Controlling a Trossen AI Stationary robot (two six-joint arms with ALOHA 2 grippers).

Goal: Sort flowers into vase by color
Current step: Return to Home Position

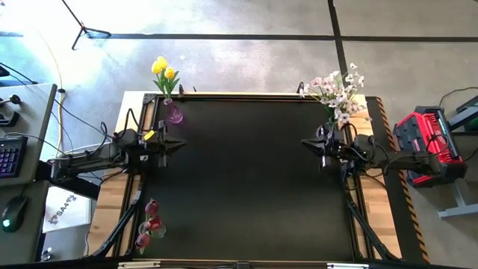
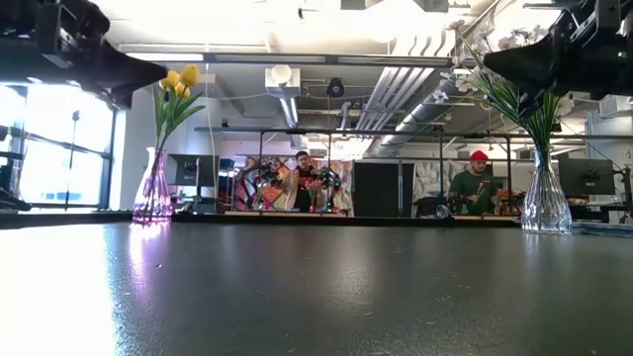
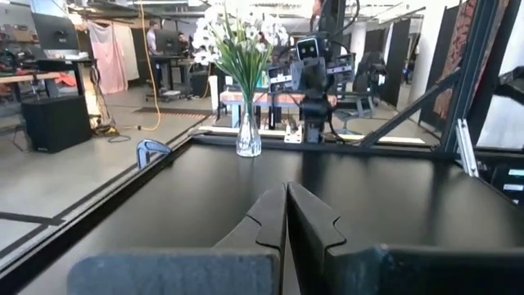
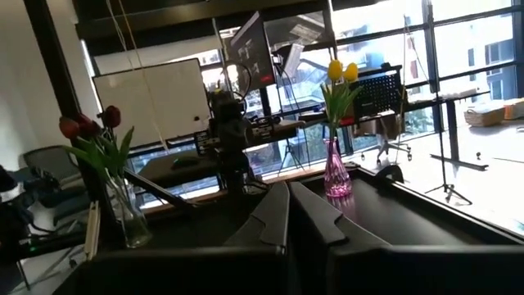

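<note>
Left gripper (image 3: 286,188) closed; yellow tulips (image 2: 179,78) upright (blooms up).

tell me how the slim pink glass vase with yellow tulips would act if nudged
The slim pink glass vase would probably tip easily: its base looks small under the tall yellow tulips. Smooth glass, so likely slippery to grasp and breakable if it falls.

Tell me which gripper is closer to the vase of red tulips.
Left. The left gripper is on the same side of the table as the red tulip vase; the right gripper sits across the table.
</note>
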